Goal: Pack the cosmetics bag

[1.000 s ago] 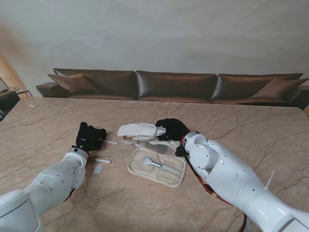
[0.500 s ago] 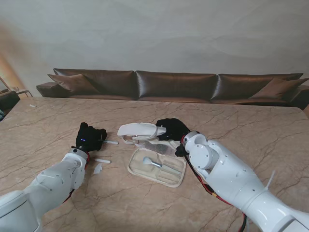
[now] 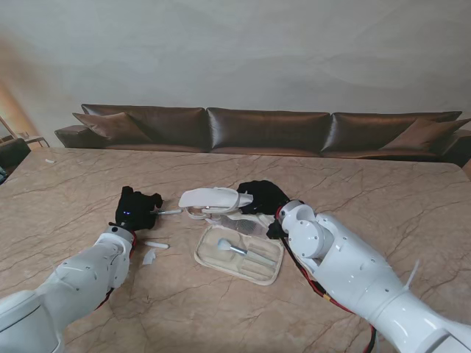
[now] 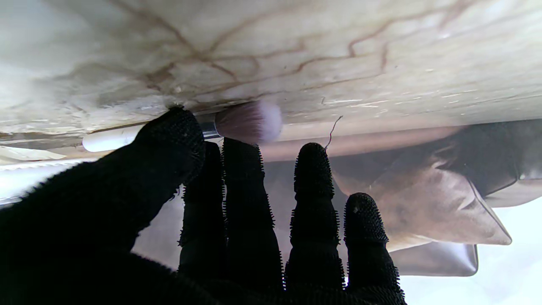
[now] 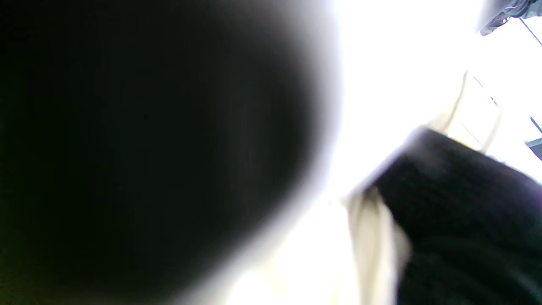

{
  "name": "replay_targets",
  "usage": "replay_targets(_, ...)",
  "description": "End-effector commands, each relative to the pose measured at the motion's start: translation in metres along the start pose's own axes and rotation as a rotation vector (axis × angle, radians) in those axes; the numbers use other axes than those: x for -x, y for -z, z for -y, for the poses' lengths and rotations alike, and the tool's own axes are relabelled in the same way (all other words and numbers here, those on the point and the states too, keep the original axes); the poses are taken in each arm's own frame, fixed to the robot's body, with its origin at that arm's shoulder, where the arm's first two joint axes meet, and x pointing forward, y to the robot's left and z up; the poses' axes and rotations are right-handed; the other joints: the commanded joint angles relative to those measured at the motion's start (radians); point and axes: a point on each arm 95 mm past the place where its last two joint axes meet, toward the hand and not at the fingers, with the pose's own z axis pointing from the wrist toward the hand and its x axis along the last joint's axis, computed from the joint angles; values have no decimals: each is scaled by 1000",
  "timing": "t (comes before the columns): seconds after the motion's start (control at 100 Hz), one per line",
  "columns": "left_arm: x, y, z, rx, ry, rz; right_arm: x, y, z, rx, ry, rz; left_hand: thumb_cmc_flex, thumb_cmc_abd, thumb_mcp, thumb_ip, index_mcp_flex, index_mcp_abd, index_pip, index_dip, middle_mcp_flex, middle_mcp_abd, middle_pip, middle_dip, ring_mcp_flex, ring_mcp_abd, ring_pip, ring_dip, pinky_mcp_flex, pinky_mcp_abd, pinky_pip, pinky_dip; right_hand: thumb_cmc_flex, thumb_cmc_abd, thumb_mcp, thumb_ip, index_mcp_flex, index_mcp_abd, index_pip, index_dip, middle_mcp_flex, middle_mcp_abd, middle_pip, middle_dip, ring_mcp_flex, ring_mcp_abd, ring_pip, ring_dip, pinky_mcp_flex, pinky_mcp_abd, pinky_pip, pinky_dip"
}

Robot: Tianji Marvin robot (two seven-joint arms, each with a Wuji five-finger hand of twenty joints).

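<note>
Bag: the cream fabric cosmetics bag [image 3: 239, 254] lay open on the marbled beige bench [image 3: 383, 195], lid [image 3: 215, 198] raised at its far edge.
Contents: a silver-handled brush [image 3: 237, 248] lay inside.
Left hand: the black-gloved left hand [image 3: 136, 209] pinched a white-handled makeup brush [image 4: 237, 125] against the bench, left of the bag.
Right hand: the black-gloved right hand [image 3: 262, 197] was at the bag's far right edge; grip unclear.
Room: a small white tube [image 3: 156, 244] lay near the left arm; bare bench beyond.

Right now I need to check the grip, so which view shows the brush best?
The left wrist view: the brush lies against the table with its bristles and white handle plain, the left hand's thumb on it. The stand view shows only its small handle. The right wrist view shows none of it.
</note>
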Motion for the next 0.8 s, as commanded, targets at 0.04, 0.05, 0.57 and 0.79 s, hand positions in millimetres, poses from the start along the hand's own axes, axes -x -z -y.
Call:
replay_targets(0.04, -6, 22, -23, 66, -6, 1, -10, 1, 12, -17, -16, -24, -48, -39, 21, -31, 5, 38, -61, -35, -52, -14, 71, 26, -46, 24, 15, 0, -41, 24, -25, -6, 70, 57, 56, 10, 37, -148, 88, -5, 59, -45, 21, 4, 84, -35, 40, -6, 42, -3, 44, -12)
replay_targets(0.05, -6, 22, -23, 66, -7, 1, -10, 1, 12, -17, -16, -24, -50, -39, 20, -31, 7, 37, -62, -37, -52, -15, 74, 27, -46, 25, 16, 0, -42, 25, -25, -6, 71, 57, 56, 10, 38, -148, 89, -4, 59, -44, 21, 4, 84, -35, 40, -6, 42, -3, 44, -12)
replay_targets(0.57, -13, 26, -31, 92, -81, 23, -10, 5, 13, -19, -22, -27, 30, 13, -18, 9, 327, -112, 25, -255, -41, -21, 76, 225, -110, 52, 59, 51, -82, 53, -46, 10, 71, 57, 57, 10, 40, -148, 89, -4, 59, -41, 21, 5, 86, -33, 43, -5, 43, 3, 46, -13)
replay_targets(0.79, -8, 30, -34, 108, -96, 23, -10, 5, 14, -23, -27, -29, 22, 46, -7, 14, 281, -135, 125, -204, -74, -17, 70, 237, -134, 51, 56, 52, -83, 51, -52, 14, 70, 57, 57, 10, 42, -149, 89, -4, 59, -42, 21, 5, 86, -33, 43, -5, 44, 1, 48, -13)
